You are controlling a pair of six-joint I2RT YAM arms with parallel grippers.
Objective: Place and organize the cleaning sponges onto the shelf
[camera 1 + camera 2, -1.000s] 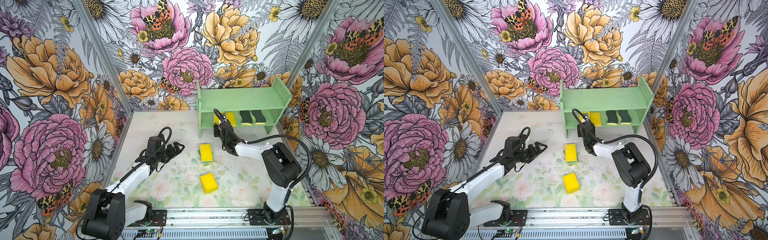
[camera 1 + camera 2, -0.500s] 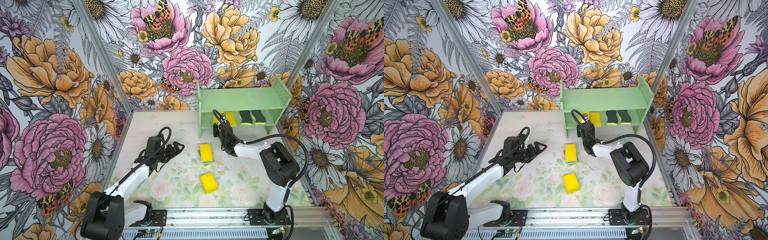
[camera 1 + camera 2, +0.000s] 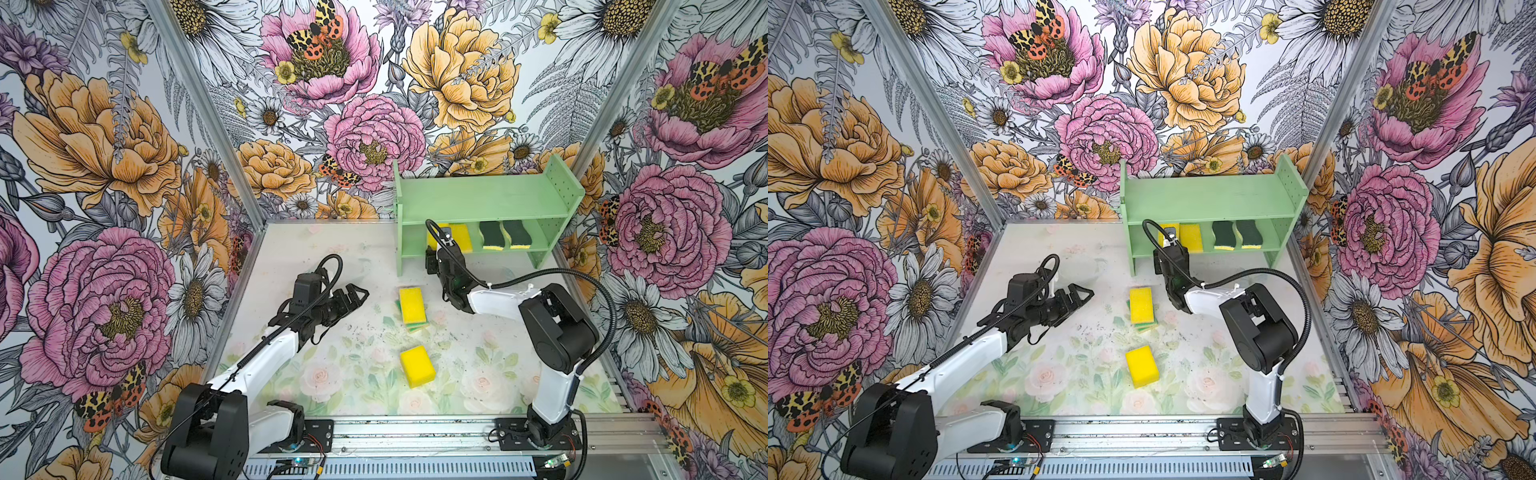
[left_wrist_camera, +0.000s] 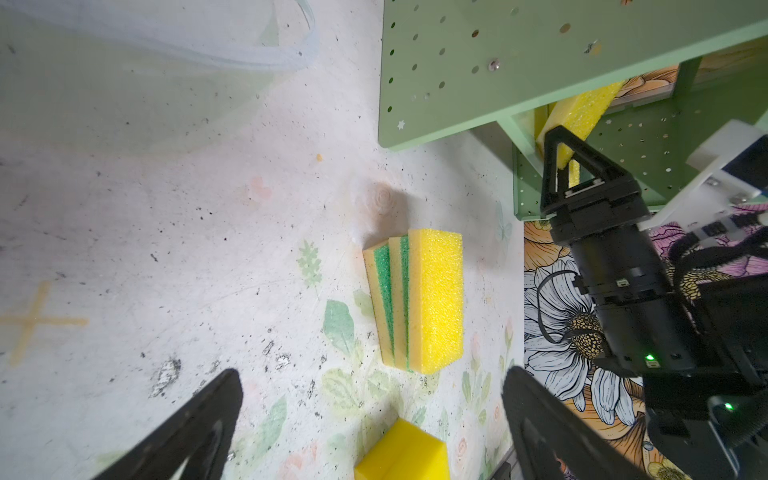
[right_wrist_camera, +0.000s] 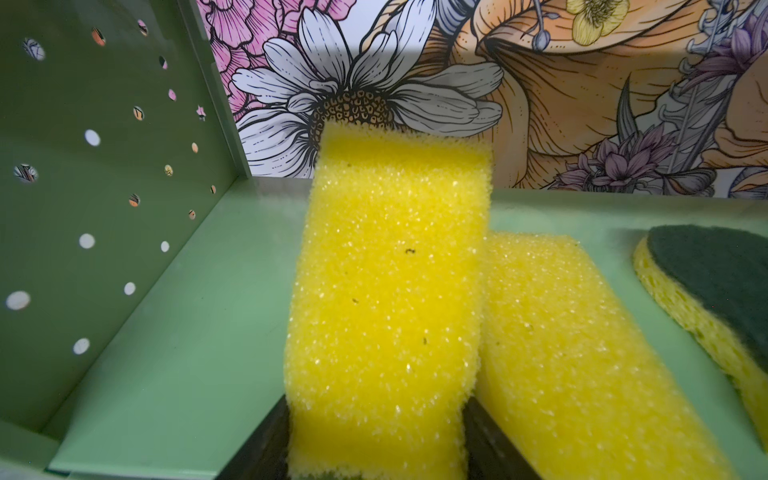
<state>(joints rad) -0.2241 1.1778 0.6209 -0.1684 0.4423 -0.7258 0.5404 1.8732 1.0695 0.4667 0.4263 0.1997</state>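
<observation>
The mint-green shelf [image 3: 486, 199] [image 3: 1208, 199] stands at the back right. Its lower tier holds a flat yellow sponge [image 3: 461, 237] [image 5: 573, 353] and two wavy dark-green-topped sponges [image 3: 503, 235] [image 3: 1235, 235]. My right gripper [image 3: 440, 249] [image 5: 376, 436] reaches into that tier, its fingers around a yellow sponge [image 5: 390, 270] [image 4: 582, 112] that stands tilted against the flat one. On the table, a yellow sponge tops two teal-green-topped ones [image 3: 412, 305] [image 4: 419, 299]. A loose yellow sponge [image 3: 417, 365] [image 3: 1142, 365] lies nearer the front. My left gripper [image 3: 355, 295] [image 4: 374, 386] is open and holds nothing, left of the stack.
The table is bare at the back left. The shelf's left side panel [image 4: 457, 62] stands just behind the stack. A metal rail [image 3: 415, 432] runs along the front edge. Floral walls close in on three sides.
</observation>
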